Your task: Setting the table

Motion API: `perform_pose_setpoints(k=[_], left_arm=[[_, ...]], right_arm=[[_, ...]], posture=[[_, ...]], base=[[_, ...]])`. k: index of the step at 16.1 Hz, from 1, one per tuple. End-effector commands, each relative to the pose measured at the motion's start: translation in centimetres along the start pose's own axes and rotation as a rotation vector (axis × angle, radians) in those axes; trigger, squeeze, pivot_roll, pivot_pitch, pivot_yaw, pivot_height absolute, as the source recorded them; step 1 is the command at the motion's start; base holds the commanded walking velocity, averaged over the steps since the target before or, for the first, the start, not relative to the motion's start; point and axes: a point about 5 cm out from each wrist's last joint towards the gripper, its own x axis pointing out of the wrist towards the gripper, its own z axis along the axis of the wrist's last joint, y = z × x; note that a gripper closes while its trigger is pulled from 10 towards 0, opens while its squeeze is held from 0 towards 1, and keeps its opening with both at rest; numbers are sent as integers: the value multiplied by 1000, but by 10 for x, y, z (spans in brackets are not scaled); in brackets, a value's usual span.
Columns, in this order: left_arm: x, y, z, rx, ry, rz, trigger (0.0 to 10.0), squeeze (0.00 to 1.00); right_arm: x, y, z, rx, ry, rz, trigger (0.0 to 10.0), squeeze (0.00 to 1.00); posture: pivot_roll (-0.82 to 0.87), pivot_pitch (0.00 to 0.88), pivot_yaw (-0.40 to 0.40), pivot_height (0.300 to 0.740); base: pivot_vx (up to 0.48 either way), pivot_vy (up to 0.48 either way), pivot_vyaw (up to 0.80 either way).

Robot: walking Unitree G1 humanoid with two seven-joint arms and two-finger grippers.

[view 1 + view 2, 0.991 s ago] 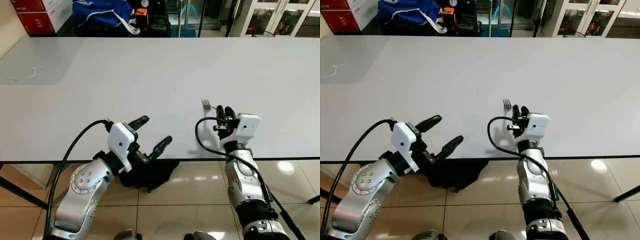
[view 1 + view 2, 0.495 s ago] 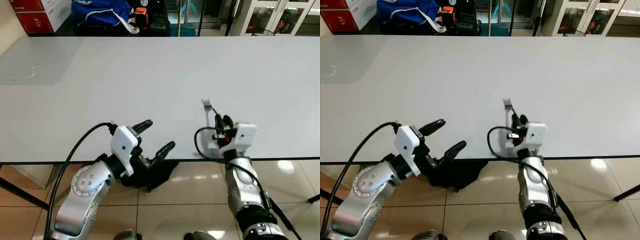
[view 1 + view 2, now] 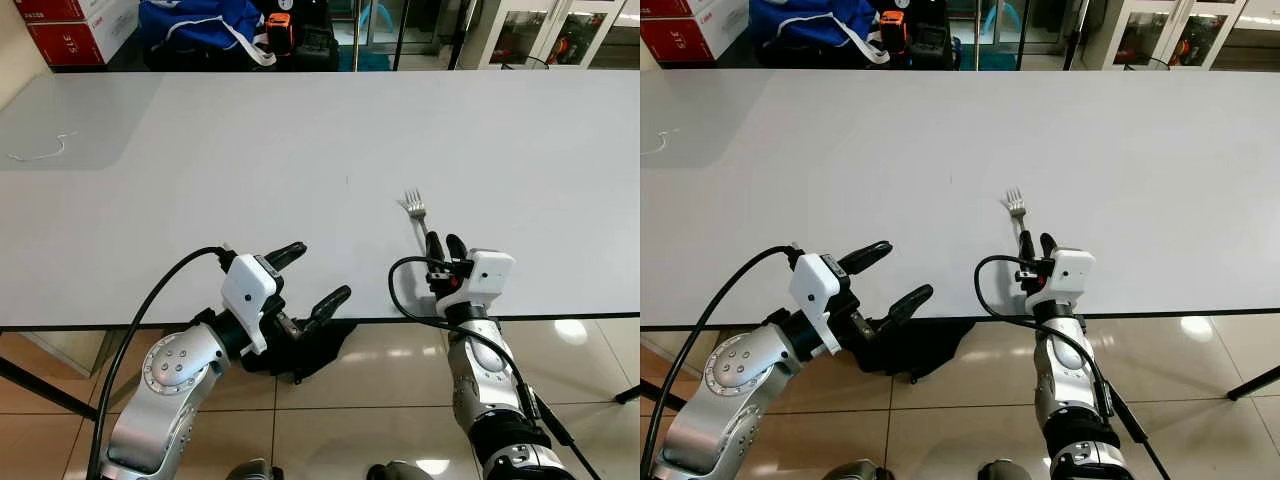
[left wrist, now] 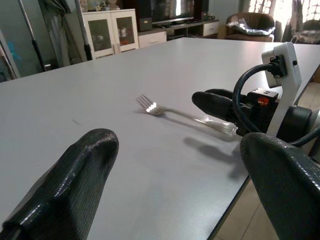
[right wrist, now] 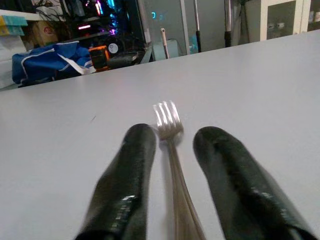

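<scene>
A silver fork (image 3: 413,208) lies flat on the white table (image 3: 250,150), tines pointing away from me. My right gripper (image 3: 441,243) sits low at the table's front edge, open, one finger on each side of the fork's handle end. In the right wrist view the fork (image 5: 168,122) lies between the fingers (image 5: 137,150) with a small gap on both sides. My left gripper (image 3: 320,270) hovers at the front edge further left, open and holding nothing. From the left wrist view the fork (image 4: 152,107) and the right gripper (image 4: 220,102) are both seen.
A thin white cord (image 3: 35,152) lies at the table's far left. Beyond the far edge are a blue bag (image 3: 200,20), red boxes (image 3: 70,25) and glass cabinets (image 3: 540,30). Dark cloth (image 3: 300,350) lies on the floor under the front edge.
My right gripper has come down toward the table, leaving the fork lying on the table with more of it uncovered. The left arm has barely moved.
</scene>
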Motion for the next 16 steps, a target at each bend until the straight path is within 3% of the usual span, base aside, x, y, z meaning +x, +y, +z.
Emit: perform_pose_setpoints(k=[1, 5, 7, 9, 11, 12, 13, 15, 16], left_arm=[[0, -3, 2, 13, 3, -22, 10000, 0], [0, -3, 3, 11, 0, -18, 10000, 0], [0, 1, 7, 21, -24, 51, 10000, 0], [3, 14, 16, 66, -44, 217, 10000, 0], [4, 10, 19, 110, -37, 276, 10000, 0], [1, 7, 18, 124, -36, 303, 10000, 0], [-4, 6, 14, 115, -17, 359, 10000, 0], [-22, 17, -12, 112, 66, 528, 10000, 0], [-22, 17, -12, 112, 66, 528, 10000, 0]], right_arm=[[-2, 0, -3, 13, 8, -1, 10000, 1000], [-6, 1, -6, 31, 17, 4, 10000, 973], [-6, 3, 9, 39, -59, 23, 10000, 0], [-13, 2, 43, 10, -173, 17, 10000, 0], [-31, 2, 65, -113, -189, 45, 10000, 0], [-42, 3, 70, -124, -180, 51, 10000, 0], [-54, 2, 70, -121, -146, 50, 10000, 0], [-81, -7, 47, -61, -2, -53, 10000, 0], [-81, -7, 47, -61, -2, -53, 10000, 0]], posture=[[69, 69, 22, 740], [69, 69, 22, 740], [73, 61, 1, 740], [62, 38, 0, 740], [34, 14, 12, 740], [21, 5, 19, 740], [17, 0, 23, 740], [27, 0, 19, 740], [27, 0, 19, 740]], base=[[0, 0, 0], [0, 0, 0], [0, 0, 0], [0, 0, 0], [0, 0, 0], [0, 394, 0], [0, 480, 0], [0, 480, 0], [0, 480, 0]])
